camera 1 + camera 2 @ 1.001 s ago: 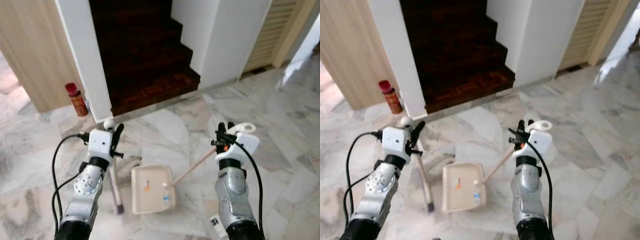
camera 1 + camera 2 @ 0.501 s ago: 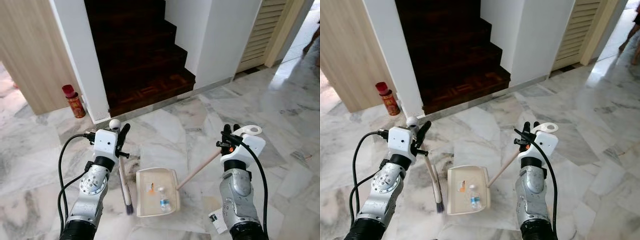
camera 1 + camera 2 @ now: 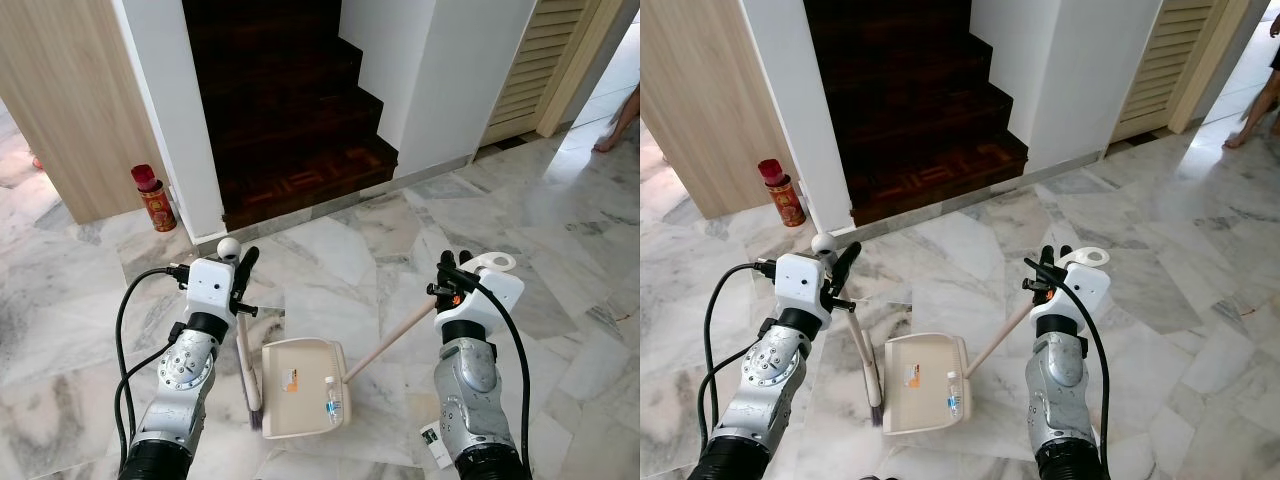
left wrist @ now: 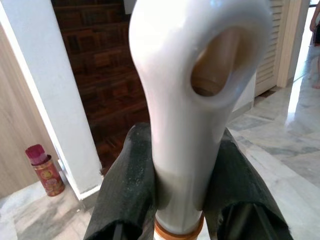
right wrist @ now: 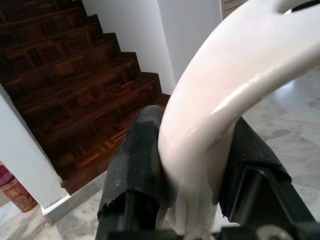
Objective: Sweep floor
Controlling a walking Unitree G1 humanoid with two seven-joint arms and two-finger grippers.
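Note:
My left gripper (image 3: pixel 238 272) is shut on the white handle of a broom (image 3: pixel 245 355) that stands nearly upright, its dark bristle end on the marble floor against the left side of the dustpan. The wrist view shows the handle's looped end (image 4: pixel 195 100) squeezed between both black fingers (image 4: pixel 125 190). My right gripper (image 3: pixel 452 272) is shut on the white grip (image 5: pixel 220 95) of a cream dustpan (image 3: pixel 300 402), whose wooden stick (image 3: pixel 390 340) slants down to the pan on the floor. In the pan lie a small plastic bottle (image 3: pixel 331 398) and an orange scrap (image 3: pixel 292 379).
Dark wooden stairs (image 3: pixel 290 120) rise straight ahead between white walls. A red can (image 3: pixel 155 198) stands by the wooden panel at the left. A louvred door (image 3: pixel 540 70) is at the right, with a person's foot (image 3: pixel 612 140) on the floor beyond. A paper label (image 3: pixel 432 446) lies by my right arm.
The camera has shifted a little. The broom's bristle end has come in against the dustpan's left side, and the bottle and scrap lie about where they were in the pan.

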